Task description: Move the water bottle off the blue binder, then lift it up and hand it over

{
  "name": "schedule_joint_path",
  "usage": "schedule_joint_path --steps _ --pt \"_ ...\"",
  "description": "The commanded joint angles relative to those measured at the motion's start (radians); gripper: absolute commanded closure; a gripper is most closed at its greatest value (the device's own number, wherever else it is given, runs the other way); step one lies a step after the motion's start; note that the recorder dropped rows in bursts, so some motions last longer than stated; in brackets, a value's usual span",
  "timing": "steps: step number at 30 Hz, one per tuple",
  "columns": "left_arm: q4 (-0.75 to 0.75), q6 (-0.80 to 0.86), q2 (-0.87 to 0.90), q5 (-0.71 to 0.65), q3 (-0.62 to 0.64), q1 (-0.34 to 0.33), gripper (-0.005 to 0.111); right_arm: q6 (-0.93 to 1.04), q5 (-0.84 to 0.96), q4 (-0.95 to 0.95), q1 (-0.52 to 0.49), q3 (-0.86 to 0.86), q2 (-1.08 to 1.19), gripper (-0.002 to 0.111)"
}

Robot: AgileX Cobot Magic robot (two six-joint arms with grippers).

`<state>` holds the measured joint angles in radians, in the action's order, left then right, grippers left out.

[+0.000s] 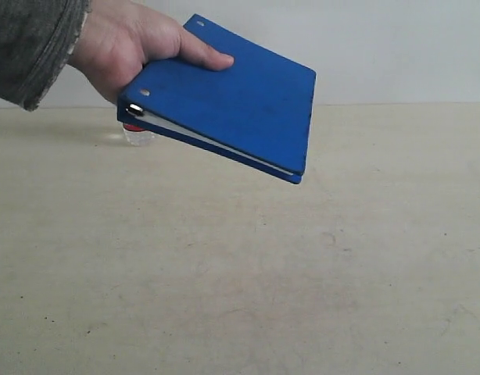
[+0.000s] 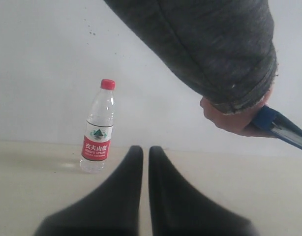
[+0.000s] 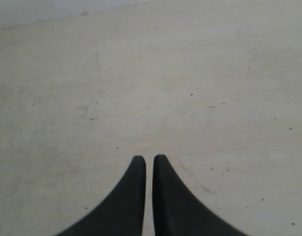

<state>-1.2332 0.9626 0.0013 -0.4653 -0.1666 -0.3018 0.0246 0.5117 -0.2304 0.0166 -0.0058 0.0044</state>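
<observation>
A person's hand (image 1: 130,43) holds the blue binder (image 1: 232,109) tilted in the air above the table; a corner of the binder (image 2: 281,128) shows in the left wrist view. The water bottle (image 2: 98,128) stands upright on the table near the back wall, clear with a red cap and red label. In the exterior view only the bottle's base (image 1: 137,136) peeks out below the binder. My left gripper (image 2: 142,150) is shut and empty, well short of the bottle. My right gripper (image 3: 148,158) is shut and empty over bare table. Neither gripper shows in the exterior view.
The person's grey sleeve (image 2: 210,44) reaches in over the table from the upper left of the exterior view. A pale wall (image 1: 396,47) runs behind the beige table (image 1: 263,289).
</observation>
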Motion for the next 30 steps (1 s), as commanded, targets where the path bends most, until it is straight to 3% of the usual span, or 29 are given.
schedule_joint_path --steps 1,5,12,30 --pt "-0.006 -0.006 -0.001 0.001 0.005 -0.003 0.102 0.069 -0.023 -0.052 0.006 0.004 -0.004 0.107" --pt "-0.006 -0.006 -0.001 0.001 0.005 -0.003 0.102 0.080 -0.147 0.050 0.006 0.004 -0.004 0.107" --pt "-0.006 -0.006 -0.001 0.001 0.005 -0.003 0.102 -0.079 -0.020 0.057 0.086 0.006 -0.004 0.107" --pt "-0.006 -0.006 -0.001 0.001 0.005 -0.003 0.102 -0.112 -0.016 0.077 0.085 0.006 -0.004 0.107"
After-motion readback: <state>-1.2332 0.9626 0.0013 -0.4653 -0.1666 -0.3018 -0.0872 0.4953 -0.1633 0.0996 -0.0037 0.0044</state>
